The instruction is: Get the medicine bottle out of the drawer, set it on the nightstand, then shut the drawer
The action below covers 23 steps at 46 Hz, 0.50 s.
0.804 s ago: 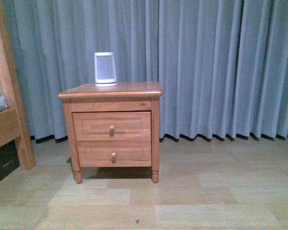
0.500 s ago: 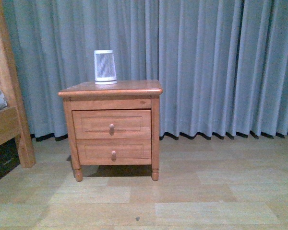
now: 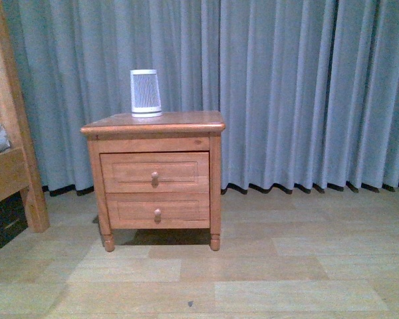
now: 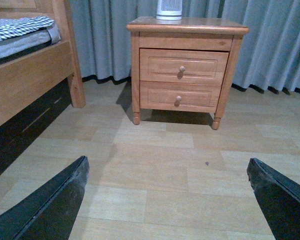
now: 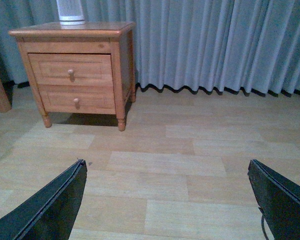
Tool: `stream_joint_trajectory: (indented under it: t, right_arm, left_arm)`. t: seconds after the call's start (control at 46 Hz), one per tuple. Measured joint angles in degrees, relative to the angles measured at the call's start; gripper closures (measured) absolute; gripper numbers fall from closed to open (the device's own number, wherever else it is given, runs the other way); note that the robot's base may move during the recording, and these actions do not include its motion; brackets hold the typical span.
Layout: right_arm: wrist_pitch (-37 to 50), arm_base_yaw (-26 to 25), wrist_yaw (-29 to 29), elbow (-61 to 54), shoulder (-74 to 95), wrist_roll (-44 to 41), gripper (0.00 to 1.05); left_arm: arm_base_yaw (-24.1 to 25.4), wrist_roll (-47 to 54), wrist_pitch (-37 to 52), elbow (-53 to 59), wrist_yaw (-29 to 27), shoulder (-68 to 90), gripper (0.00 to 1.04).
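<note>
The orange-brown nightstand [image 3: 153, 123] stands against the grey curtain, left of centre in the front view. Its upper drawer [image 3: 154, 173] is shut, with a small round knob. The medicine bottle is out of view. The nightstand also shows in the left wrist view [image 4: 187, 26] and the right wrist view [image 5: 72, 30], some way off across the floor. My left gripper [image 4: 167, 167] is open and empty above the floor. My right gripper [image 5: 166, 168] is open and empty above the floor. Neither arm shows in the front view.
A large white-and-grey ribbed cylinder [image 3: 145, 93] stands on the nightstand's top. The lower matching drawer [image 3: 157, 212] is shut. A wooden bed frame [image 3: 10, 166] stands at the left, with bedding [image 4: 17, 30] on it. Pale wood floor [image 3: 253, 279] lies between me and the nightstand.
The front view has shifted slightly, so the nightstand sits a little higher in the picture than 0.8 s ago. Nothing else has moved.
</note>
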State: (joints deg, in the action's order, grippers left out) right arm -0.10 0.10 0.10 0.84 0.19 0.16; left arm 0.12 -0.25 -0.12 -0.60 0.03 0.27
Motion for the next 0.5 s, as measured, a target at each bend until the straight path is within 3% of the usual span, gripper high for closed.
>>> stream_joint_trajectory:
  t: [0.5]
  right_arm:
    - [0.0, 0.0, 0.0, 0.0, 0.0, 0.0, 0.07]
  left_arm:
    - [0.0, 0.0, 0.0, 0.0, 0.0, 0.0, 0.07]
